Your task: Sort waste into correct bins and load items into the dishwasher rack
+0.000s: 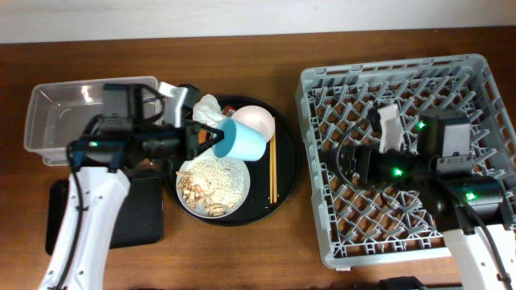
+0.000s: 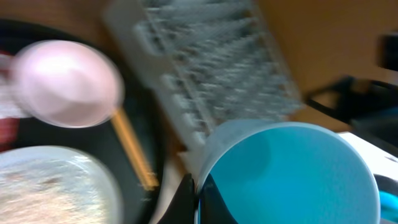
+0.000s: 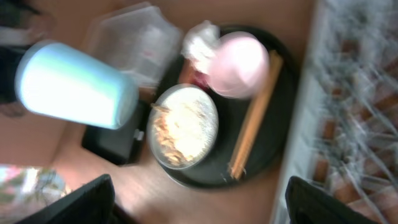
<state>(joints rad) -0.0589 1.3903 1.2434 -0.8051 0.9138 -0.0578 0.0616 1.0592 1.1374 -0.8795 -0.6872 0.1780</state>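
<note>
Cup: light blue, small, empty as far as the left wrist view shows inside it. It is held in the air over the round tray, tipped on its side, mouth toward the left arm. Judged light, stiff and smooth-walled, so apt to slip or swivel in a pinch. It is not heavy enough to need force. The best hold is likely across the wall at the rim, where it is now taken.

Entries, left to right:
- Tub: clear, at the far left of the surface.
- Black bin: shallow, below the tub, partly under the left arm.
- Left fingers: clenched on the cup at its rim.
- Napkin: crumpled, soft, at the round tray's upper left edge.
- Bowl: white, holding rice and brown scraps. It sits on the round tray, below the cup.
- Small bowl: pale, on the round tray behind the cup.
- Chopsticks: thin pair lying together on the round tray, right of the bowl.
- Rack: grey, pegged, well to the right. No task item is seen in it yet.
- Right fingers: spread wide, nothing between them, hovering above the rack.
</note>
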